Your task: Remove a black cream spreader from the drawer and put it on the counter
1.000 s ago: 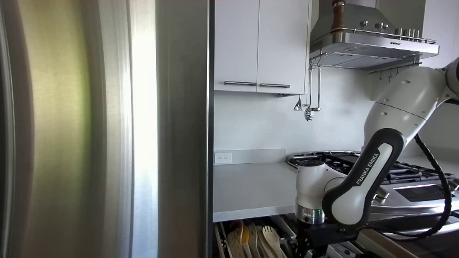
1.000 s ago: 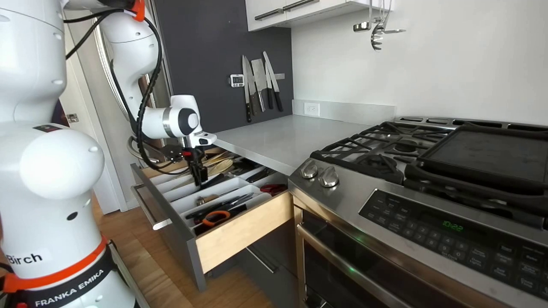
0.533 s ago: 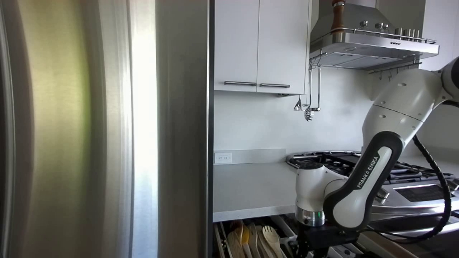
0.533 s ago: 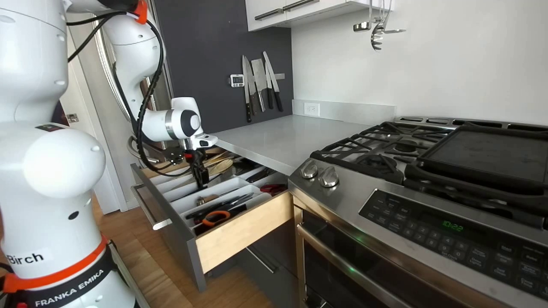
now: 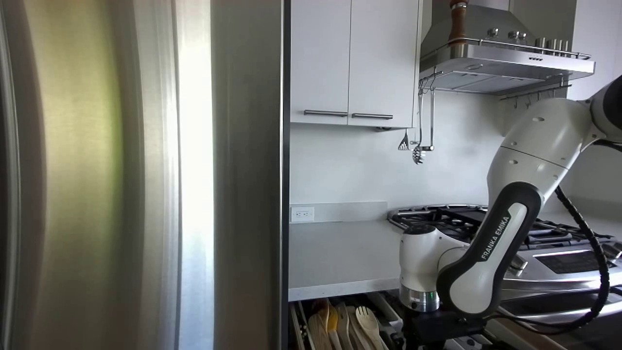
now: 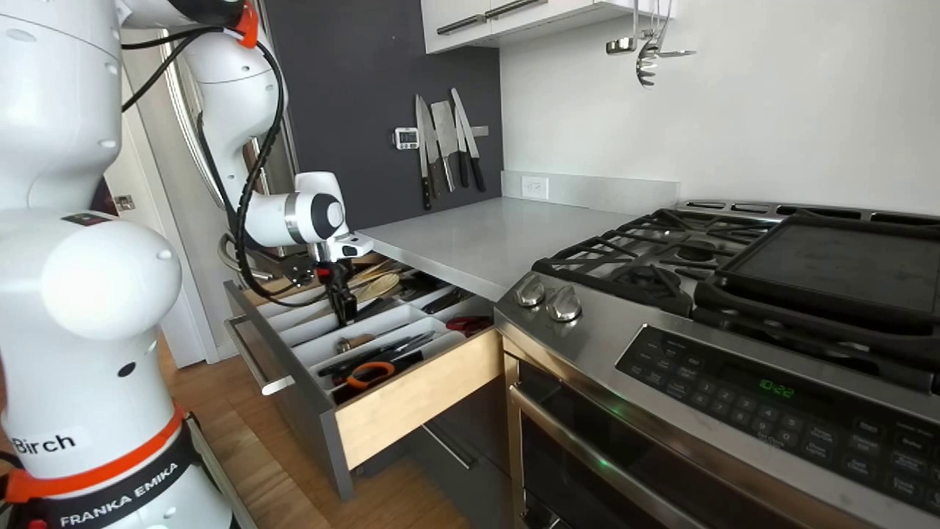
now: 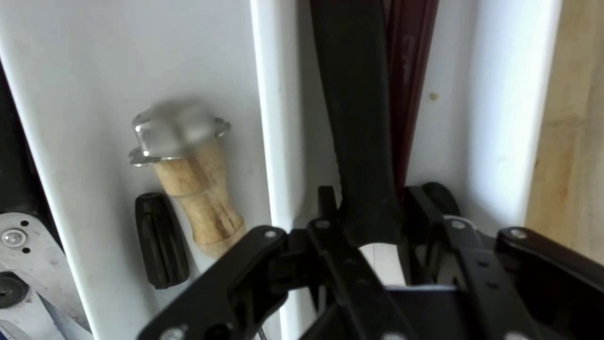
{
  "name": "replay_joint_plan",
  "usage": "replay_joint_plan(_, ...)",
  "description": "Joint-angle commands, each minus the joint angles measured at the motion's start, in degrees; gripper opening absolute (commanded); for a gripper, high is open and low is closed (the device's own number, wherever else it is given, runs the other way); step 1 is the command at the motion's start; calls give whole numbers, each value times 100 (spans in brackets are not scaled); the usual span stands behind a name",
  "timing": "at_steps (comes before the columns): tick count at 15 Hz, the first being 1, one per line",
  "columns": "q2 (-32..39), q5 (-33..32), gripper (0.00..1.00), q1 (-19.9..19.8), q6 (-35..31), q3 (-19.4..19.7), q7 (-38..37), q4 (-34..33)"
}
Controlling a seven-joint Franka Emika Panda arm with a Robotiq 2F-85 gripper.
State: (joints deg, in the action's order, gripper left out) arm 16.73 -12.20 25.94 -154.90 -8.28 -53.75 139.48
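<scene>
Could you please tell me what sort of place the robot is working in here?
This is a kitchen, perhaps in a home, though I can't be sure of that. The gas range, the knives hung up, and the open drawer with wooden utensils show it.

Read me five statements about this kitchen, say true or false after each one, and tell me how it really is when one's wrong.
1. The drawer stands open, lower than the counter. True.
2. The gripper has its jaws apart, with the black utensil between them in the wrist view. True.
3. The black utensil rests on the counter. False: it lies in the drawer.
4. The knives hang against the dark panel. True.
5. In the wrist view, a bright green item lies alongside the black utensil. False: a dark red item lies there.
</scene>
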Motion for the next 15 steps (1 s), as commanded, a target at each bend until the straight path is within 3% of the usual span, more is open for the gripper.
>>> replay_joint_plan(1,57,-71,28,104,137,63,-150,-98)
replay_joint_plan(4,-60,-79,14,122,165,55,-169,-98)
replay_joint_plan(15,-590,729,14,-265,382,-281,233,-92)
